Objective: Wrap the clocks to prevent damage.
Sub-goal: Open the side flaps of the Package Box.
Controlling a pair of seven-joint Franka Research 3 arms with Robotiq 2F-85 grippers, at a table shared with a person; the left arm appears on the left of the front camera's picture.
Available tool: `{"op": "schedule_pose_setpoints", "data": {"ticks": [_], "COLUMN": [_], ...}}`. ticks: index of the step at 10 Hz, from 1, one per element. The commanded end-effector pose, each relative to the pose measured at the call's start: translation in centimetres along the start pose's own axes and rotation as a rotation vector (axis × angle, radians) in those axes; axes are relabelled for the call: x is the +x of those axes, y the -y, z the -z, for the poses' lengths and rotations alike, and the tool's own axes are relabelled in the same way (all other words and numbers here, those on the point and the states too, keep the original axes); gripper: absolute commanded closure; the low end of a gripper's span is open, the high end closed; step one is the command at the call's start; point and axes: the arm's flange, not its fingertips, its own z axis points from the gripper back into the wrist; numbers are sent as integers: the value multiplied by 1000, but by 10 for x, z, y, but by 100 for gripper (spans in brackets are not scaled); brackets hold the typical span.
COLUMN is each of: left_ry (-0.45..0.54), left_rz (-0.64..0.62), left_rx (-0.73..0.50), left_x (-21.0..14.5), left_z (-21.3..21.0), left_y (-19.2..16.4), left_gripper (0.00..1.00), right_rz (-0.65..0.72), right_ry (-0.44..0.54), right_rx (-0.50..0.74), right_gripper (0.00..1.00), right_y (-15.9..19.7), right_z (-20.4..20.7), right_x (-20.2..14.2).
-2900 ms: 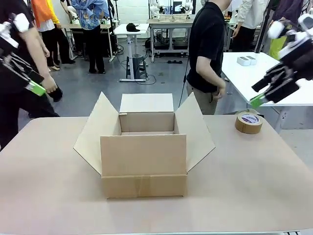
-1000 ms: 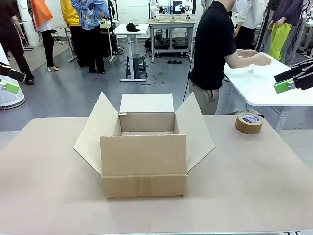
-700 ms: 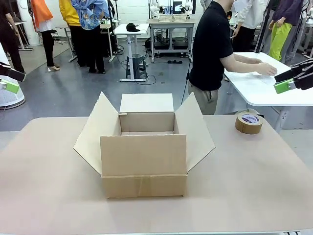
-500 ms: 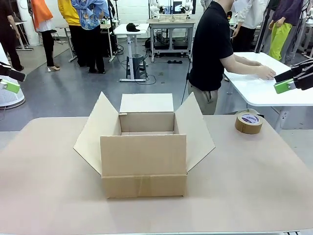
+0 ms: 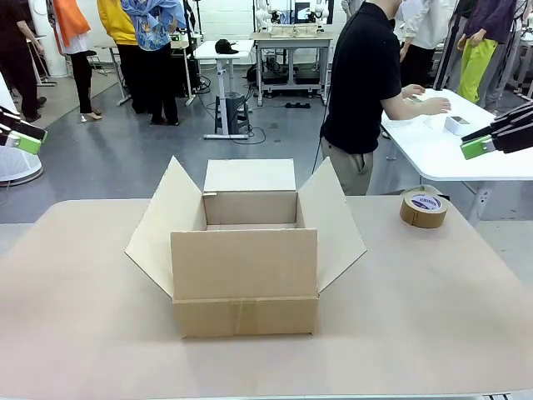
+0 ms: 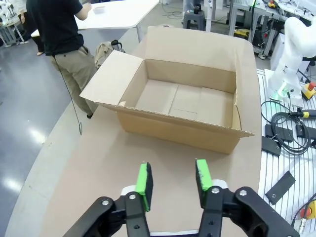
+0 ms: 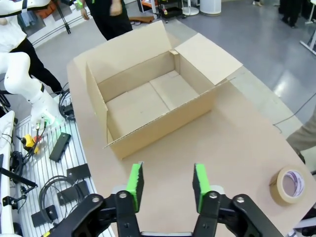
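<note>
Far left in the front view, the left gripper (image 5: 27, 137) hangs up in the air off the table's left edge, well apart from everything. Its own wrist camera shows the green pads (image 6: 144, 180) spread partway with just a gap between them, nothing pinched, tan table (image 5: 416, 317) underneath

Middle of the table: the cardboard box (image 5: 244, 267), top open. Side flaps splay outward left and right, the back flap leans outward, and the front one stands up, so the near wall looks tall. From both wrist cams you can see right down to the bare cardboard floor of it. Both grippers are well clear of it

Behind the box, on the far side, a person (image 5: 360, 75) in a black shirt and khaki trousers is turned away toward a white table (image 5: 425, 146), one hand (image 5: 433, 106) stretched out over it just beside a small white box (image 5: 458, 125). Too small to tell what's on or in that one

Right of the cardboard box, near the table's far right corner, a roll of brown tape (image 5: 423, 208) lies flat, apart from the box

Far right, the right gripper (image 5: 483, 142) hovers above and beyond the tape, touching nothing. Wrist cam, same story: pads parted partway, nothing between them, the box ahead and the tape roll off to the lower right of that shot
</note>
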Motion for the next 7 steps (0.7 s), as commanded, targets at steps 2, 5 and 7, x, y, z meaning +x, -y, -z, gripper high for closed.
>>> {"op": "schedule_pose_setpoints", "data": {"ticks": [2, 5, 7], "left_ry": [4, -1, -4], "left_rz": [24, 38, 39], "left_rx": [-9, -13, -17], "left_x": [1, 2, 3], "left_z": [-4, -6, -7], "left_y": [1, 4, 5], "left_gripper": [100, 100, 100], "right_rz": [-15, -17, -16], "right_ry": [-9, -11, -18], "right_rx": [14, 15, 15], "right_gripper": [100, 100, 100], "right_y": [-1, -2, -3], "right_z": [-1, -5, -7], "right_x": [0, -2, -3]}}
